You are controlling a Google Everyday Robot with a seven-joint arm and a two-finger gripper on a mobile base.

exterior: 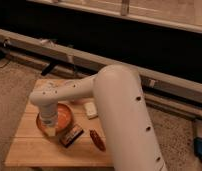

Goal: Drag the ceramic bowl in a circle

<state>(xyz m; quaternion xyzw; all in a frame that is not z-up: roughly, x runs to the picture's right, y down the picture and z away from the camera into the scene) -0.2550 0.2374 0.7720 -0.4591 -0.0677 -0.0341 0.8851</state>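
The ceramic bowl point(65, 116) is glossy orange-brown and sits on the left half of the small wooden table point(29, 150). My gripper point(52, 128) hangs from the white wrist and reaches down into the bowl's near-left part, by its rim. The wrist covers the left of the bowl. My large white arm fills the middle and right of the view and hides the table's right side.
A dark rectangular packet point(72, 136) lies just in front of the bowl. A red-brown oblong item point(97, 140) lies to its right. A small white object point(90, 109) sits right of the bowl. A long rail point(159, 82) and a dark wall run behind the table.
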